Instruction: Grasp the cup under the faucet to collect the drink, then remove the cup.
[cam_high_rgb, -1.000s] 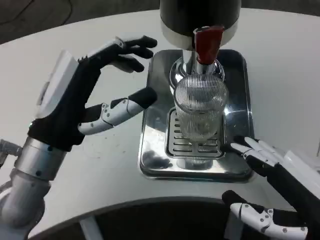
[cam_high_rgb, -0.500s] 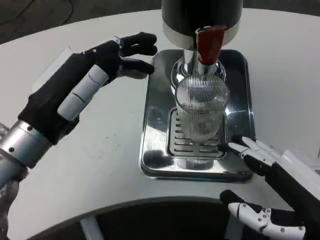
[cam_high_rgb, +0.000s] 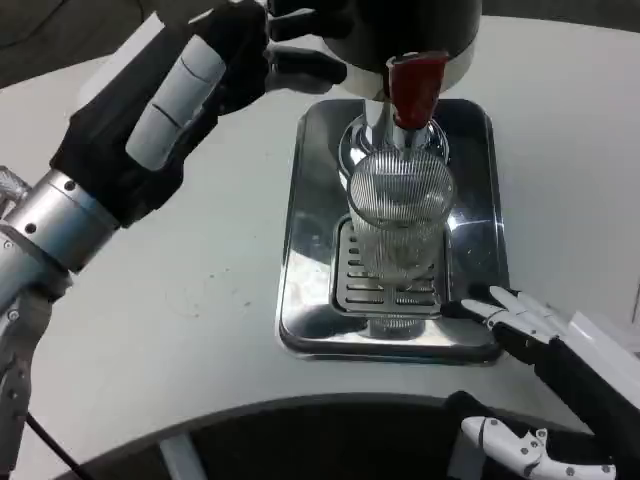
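A clear ribbed cup (cam_high_rgb: 400, 215) stands on the grate of the shiny steel drip tray (cam_high_rgb: 310, 230), right under the faucet with its red lever (cam_high_rgb: 413, 88). The dispenser's dark body (cam_high_rgb: 410, 30) rises behind it. My left hand (cam_high_rgb: 190, 80) is raised at the upper left, its dark fingertips (cam_high_rgb: 310, 68) reaching up to the dispenser's left side; it holds nothing. My right hand (cam_high_rgb: 555, 375) lies low at the lower right, fingers apart, its fingertips (cam_high_rgb: 490, 305) at the tray's near right corner, apart from the cup.
The white round table (cam_high_rgb: 170, 310) spreads to the left and right of the tray. Its front edge curves across the bottom of the picture, with dark floor below it.
My left hand has risen and moved right, from beside the tray's left rim up to the dispenser's side. My right hand has hardly moved. The cup stays put.
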